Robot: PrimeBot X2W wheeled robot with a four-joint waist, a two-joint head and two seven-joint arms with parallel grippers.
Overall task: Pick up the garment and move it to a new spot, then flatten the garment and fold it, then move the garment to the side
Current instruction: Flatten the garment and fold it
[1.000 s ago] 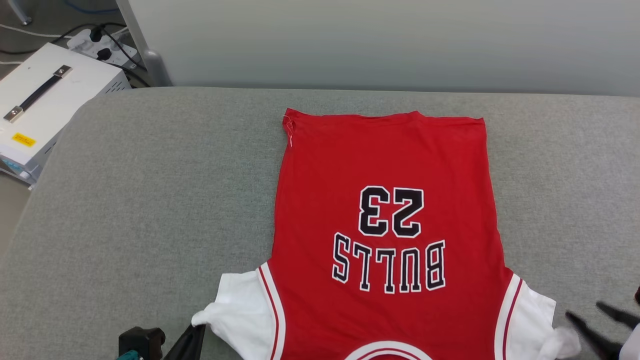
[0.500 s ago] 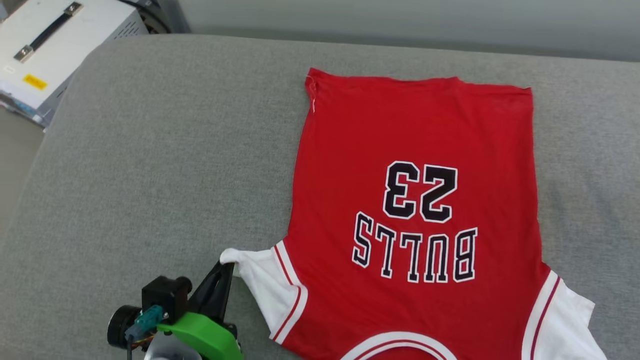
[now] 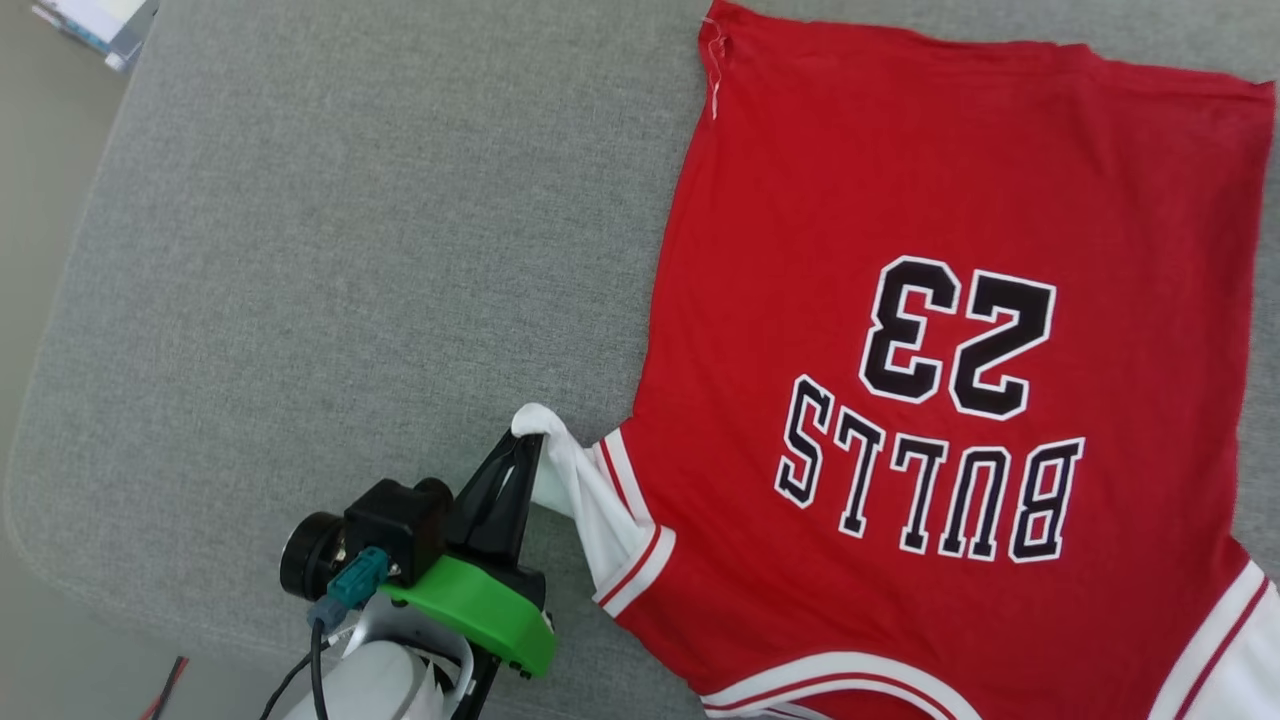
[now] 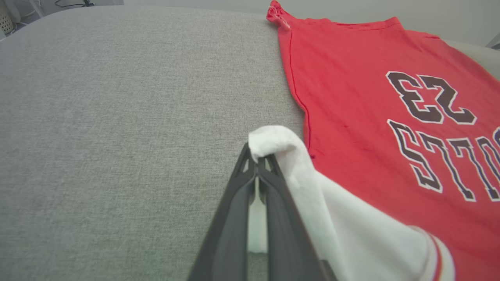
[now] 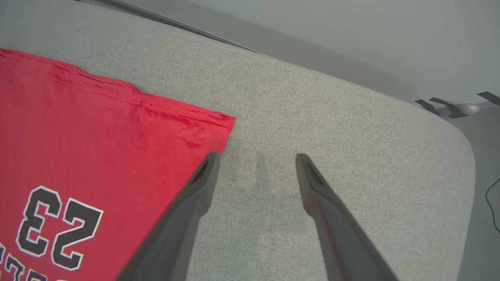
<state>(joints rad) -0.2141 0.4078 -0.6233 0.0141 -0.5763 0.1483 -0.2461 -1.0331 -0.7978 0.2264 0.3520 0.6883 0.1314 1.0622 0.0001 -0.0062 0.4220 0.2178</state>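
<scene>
- Since one second ago the left gripper (image 3: 522, 445) has come up and carried the tip of the white sleeve (image 3: 580, 495) closer to the red body. The head camera has also turned, so the whole picture is shifted.
- Now the left gripper is clenched on this sleeve tip. Its two dark fingers (image 4: 234, 218) are pressed together, and the white cloth bends over their ends and hangs down on their right side.
- The garment (image 3: 900, 180) lies spread on the grey cushion (image 3: 350, 250) with the print "23" and "BULLS" facing up. It is just to the right of the left gripper, and its hem is far ahead of the fingertips.
- At the gripper the sleeve is raised off the cushion, while the red body stays flat.
- The right gripper (image 5: 256, 157) is released, with its fingers wide apart and nothing between them. It hangs over bare cushion.
- One hem corner (image 5: 224, 119) of the garment lies just ahead and slightly right of the right gripper's left finger.
</scene>
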